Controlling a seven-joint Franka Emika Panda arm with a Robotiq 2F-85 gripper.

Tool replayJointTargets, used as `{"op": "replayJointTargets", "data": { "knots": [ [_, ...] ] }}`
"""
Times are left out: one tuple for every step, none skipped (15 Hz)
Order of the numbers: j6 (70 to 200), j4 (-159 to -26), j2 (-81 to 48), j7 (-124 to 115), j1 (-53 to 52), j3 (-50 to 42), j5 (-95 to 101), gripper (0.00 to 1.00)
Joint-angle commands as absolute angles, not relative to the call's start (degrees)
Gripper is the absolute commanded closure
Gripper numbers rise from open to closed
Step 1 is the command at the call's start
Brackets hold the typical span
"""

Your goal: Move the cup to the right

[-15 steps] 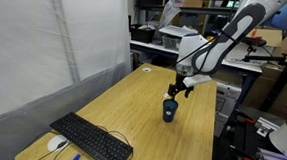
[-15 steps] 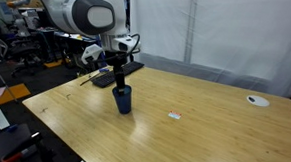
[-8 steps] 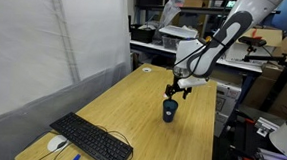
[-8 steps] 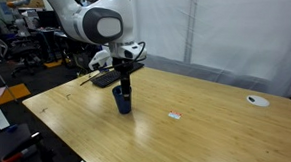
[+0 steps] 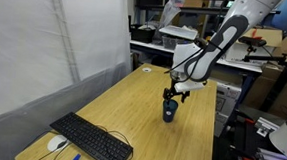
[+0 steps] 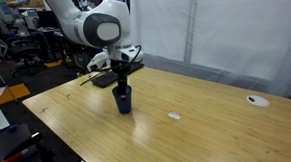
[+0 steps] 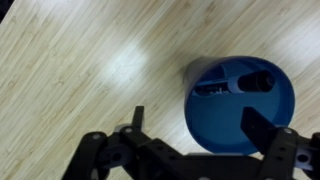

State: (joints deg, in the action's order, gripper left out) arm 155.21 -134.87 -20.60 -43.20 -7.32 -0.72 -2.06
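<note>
The cup (image 5: 169,111) stands upright on the light wooden table (image 5: 132,104), long axis vertical and mouth facing up. It sits toward the table edge far from the white curtain (image 5: 45,44), well apart from the black keyboard (image 5: 92,139) and the white cable-hole cover at the near end. The gripper (image 5: 172,95) hangs straight above the cup, close to its rim. The wrist view looks down into the cup's (image 7: 225,100) blue interior. There the gripper (image 7: 200,122) is spread wide: one of its fingers (image 7: 137,118) lies over bare wood outside the cup's wall, and the other lies over the cup's opening. Nothing is pinched between them. In an exterior view the cup (image 6: 122,102) looks nearly black. That view also shows a tiny white object (image 6: 174,116) on the wood near the cup and a flat white disc (image 6: 255,99) far off. Shelves, boxes and equipment crowd the room behind the table.
</note>
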Motion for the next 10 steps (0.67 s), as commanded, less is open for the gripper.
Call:
{"op": "replayJointTargets", "data": {
  "knots": [
    [155.74,-134.92,-20.69,-43.52,-8.25,-1.93,-3.39,0.34],
    [155.94,-135.10,-20.75,-43.44,-8.12,-1.99,-3.55,0.09],
    [155.92,-135.20,-20.79,-43.24,-7.93,-1.99,-3.81,0.07],
    [156.21,-135.45,-20.86,-43.06,-7.77,-2.03,-4.04,0.04],
    [156.43,-135.57,-21.00,-42.75,-7.55,-1.93,-4.49,0.00],
    [156.69,-135.61,-21.37,-42.35,-7.26,-1.70,-5.27,0.00],
    [156.81,-135.60,-21.75,-42.43,-7.32,-1.78,-5.57,0.13],
    [156.75,-135.35,-22.28,-42.13,-7.33,-1.65,-5.94,0.25],
    [156.74,-135.31,-22.49,-42.14,-7.41,-1.65,-6.16,0.27],
    [156.78,-135.29,-22.63,-42.14,-7.45,-1.59,-6.41,0.34]
  ]
}}
